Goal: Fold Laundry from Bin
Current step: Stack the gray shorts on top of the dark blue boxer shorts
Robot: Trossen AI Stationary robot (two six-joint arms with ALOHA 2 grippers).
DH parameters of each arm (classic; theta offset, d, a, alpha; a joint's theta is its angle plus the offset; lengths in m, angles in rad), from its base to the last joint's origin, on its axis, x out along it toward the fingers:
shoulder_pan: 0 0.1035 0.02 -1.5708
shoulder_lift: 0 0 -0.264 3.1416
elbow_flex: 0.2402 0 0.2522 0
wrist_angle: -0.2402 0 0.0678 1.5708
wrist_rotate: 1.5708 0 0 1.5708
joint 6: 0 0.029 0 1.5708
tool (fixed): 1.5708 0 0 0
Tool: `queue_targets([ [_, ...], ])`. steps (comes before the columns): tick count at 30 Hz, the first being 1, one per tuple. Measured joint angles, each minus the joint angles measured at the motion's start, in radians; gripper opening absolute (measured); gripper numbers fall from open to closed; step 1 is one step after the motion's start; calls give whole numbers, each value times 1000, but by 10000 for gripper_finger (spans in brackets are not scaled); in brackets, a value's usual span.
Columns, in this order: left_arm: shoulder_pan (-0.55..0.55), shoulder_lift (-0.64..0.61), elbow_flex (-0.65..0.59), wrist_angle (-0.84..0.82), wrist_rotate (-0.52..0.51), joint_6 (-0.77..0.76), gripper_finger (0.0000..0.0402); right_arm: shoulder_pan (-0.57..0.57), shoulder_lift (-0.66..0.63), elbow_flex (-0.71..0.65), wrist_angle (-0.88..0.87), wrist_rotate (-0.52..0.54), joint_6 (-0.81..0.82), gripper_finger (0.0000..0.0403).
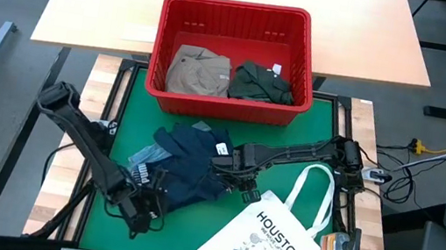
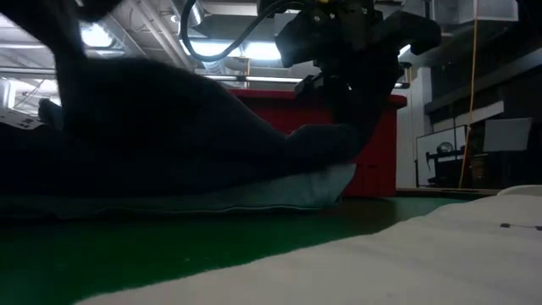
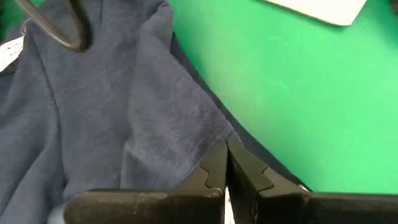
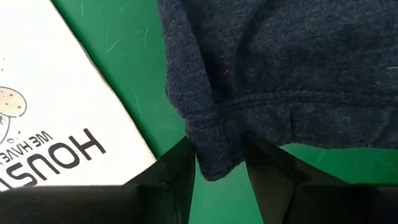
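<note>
Your left claw [image 1: 150, 187] pinched the soft, limp navy garment [image 1: 191, 163] shut at its hem, while your right claw [image 1: 237, 177] gripped another edge near the bench's middle.

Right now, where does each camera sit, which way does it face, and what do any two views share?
High: above the table, facing down on the red bin, navy garment, both arms.
Low: table height, facing level at the navy garment; an arm descends.
Left wrist: behind the left claw, shut at the navy edge.
Right wrist: behind the right claw, gripping a navy fold beside the tote bag.
Shared: every view shows the navy garment.
</note>
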Motion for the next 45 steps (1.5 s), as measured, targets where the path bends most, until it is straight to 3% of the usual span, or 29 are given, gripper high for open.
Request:
queue_targets([
  [8,-54,-39,80,-196,107,-80,0,0,0,0,-1,0,0,138],
  [12,-65,-39,81,-191,155,-82,0,0,0,0,-1,0,0,138],
  [24,-64,-22,81,-139,157,-131,0,1,0,0,-1,0,0,138],
  [36,-60,87,81,-127,223,-127,0,1,0,0,-6,0,22,139],
  [41,-59,121,80,-128,258,-132,7,1,0,0,-10,5,35,167],
  [45,-59,123,80,-131,257,-197,42,1,0,0,-5,50,84,198],
])
